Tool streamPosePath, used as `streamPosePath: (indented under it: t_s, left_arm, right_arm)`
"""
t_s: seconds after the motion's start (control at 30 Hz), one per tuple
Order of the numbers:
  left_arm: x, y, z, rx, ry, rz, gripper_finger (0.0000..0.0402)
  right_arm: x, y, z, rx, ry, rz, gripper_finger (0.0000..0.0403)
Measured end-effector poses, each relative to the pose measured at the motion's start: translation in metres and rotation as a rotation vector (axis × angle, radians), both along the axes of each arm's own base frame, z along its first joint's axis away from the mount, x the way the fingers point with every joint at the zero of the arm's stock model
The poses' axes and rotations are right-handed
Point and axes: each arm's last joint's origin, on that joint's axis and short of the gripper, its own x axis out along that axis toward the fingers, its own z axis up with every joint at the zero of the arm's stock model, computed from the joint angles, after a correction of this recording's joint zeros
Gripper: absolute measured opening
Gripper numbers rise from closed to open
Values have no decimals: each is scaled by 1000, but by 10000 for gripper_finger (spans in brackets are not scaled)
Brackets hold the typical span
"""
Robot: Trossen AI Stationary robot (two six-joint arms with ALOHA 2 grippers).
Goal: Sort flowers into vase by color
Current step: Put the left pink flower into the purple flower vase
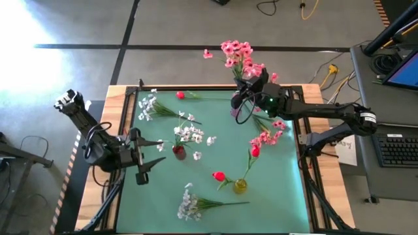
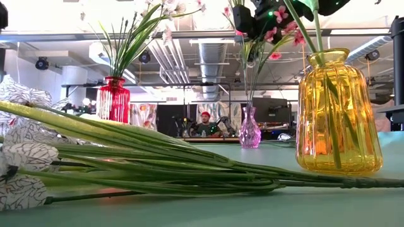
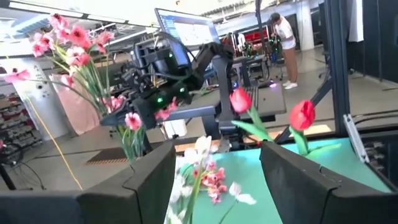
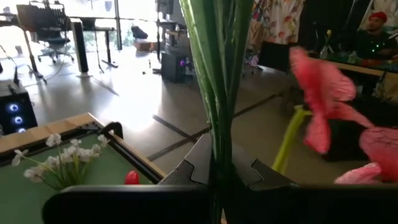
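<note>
My right gripper (image 1: 244, 89) is shut on a spray of pink flowers (image 1: 238, 55) above a small purple vase (image 2: 249, 129) at the mat's far edge. My left gripper (image 1: 146, 158) stands open over the mat's left side, pointing level toward the right with nothing between its fingers. A red vase (image 2: 113, 99) holds white flowers (image 1: 189, 134). A yellow vase (image 2: 331, 116) holds red buds (image 3: 303, 115). More pink flowers (image 1: 268, 137), two white sprays (image 1: 149, 104) (image 1: 189, 205) and a red bud (image 1: 181, 95) lie flat on the mat. My right gripper pinches the pink spray's bundled green stems (image 4: 217, 149) between its two fingers, below the blossoms. The fingers come level from the table's right and lie across the stems. The spray stands about upright, blossoms up, and its lower stems (image 2: 247, 75) run down to the purple vase's mouth.
The green mat (image 1: 163, 189) has a raised dark frame (image 1: 127, 114) around it. The three vases stand spread over the mat's middle and far side. A desk with a keyboard (image 1: 398, 147) is off to the right, and a person (image 2: 205, 123) sits in the room behind.
</note>
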Motion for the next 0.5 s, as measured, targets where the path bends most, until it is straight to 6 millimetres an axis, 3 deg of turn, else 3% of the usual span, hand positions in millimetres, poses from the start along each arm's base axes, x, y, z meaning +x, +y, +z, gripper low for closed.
streamPosePath:
  t_s: [0.2,0.5]
  left_arm:
    - [-8,9,-13,-89,-18,-9,220]
    - [-7,8,-11,-212,-47,-19,220]
  right_arm:
    - [-2,-5,-4,31,14,-22,9]
    - [1,-6,-7,64,-10,-22,9]
